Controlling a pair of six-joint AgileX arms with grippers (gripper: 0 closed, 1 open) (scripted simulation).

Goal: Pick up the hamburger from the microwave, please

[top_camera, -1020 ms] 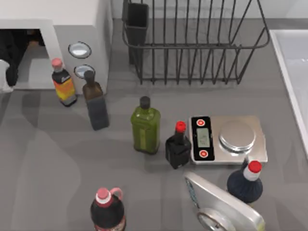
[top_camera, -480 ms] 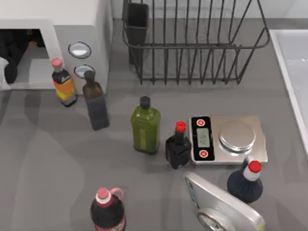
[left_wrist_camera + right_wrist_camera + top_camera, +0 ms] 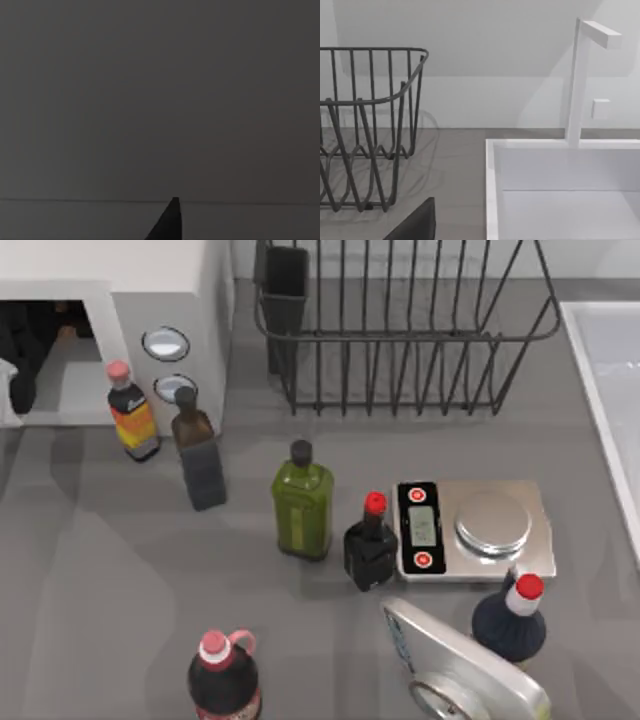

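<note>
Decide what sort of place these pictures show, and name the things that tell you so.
Most likely a kitchen counter, in simulation: a white microwave with two dials, a wire dish rack, a white sink with its tap, and a kitchen scale among sauce bottles.

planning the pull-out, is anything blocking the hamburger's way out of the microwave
Partly: the orange-labelled bottle stands before the right end of the microwave opening. The left pincer is inside beside the hamburger, nothing visible between them. The right pincer faces the sink.
</note>
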